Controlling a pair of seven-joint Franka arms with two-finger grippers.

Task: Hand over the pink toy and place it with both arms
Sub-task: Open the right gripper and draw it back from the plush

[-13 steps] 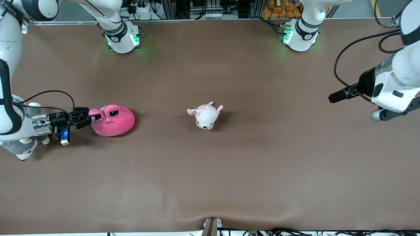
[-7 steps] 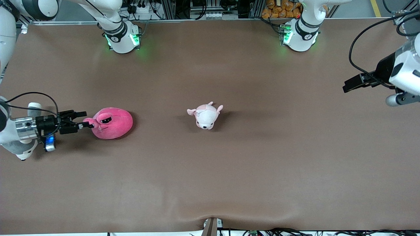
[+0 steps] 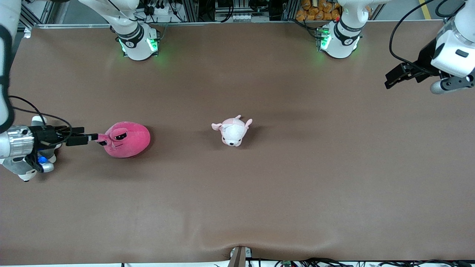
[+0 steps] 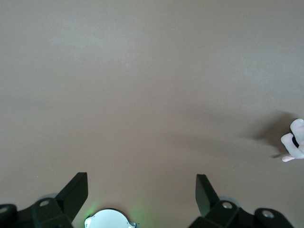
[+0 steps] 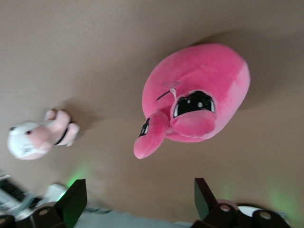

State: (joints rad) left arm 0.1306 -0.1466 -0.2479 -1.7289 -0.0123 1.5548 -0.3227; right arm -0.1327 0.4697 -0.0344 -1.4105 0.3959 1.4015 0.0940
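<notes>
The right gripper (image 3: 88,137) hangs high over the worktop (image 3: 259,193) at the right arm's end, its jaws spread wide and holding nothing. Below and beyond the tips of those jaws lies the pink toy (image 3: 126,140), a round hot-pink plush resting on the worktop with its half-lidded dark eyes turned toward the jaws. In the right wrist view the pink toy (image 5: 197,99) lies clear ahead of the two dark fingers (image 5: 71,204), not between them. Under the right arm's wrist, a grey-and-white plush (image 3: 22,168) is partly hidden on the worktop. Farther out from the right gripper's jaws, past the pink toy and near the middle of the worktop, a small pale pink-and-white puppy plush (image 3: 232,130) lies well apart from the pink toy; it shows too in the right wrist view (image 5: 40,135). The left gripper (image 3: 389,81) hangs in the air over the left arm's end of the worktop, well apart from every toy. Its jaws are wide apart and empty, as the left wrist view shows, with bare worktop (image 4: 142,95) between the fingers (image 4: 76,192) and a pale sliver of the puppy plush (image 4: 295,142) at the picture's edge.
</notes>
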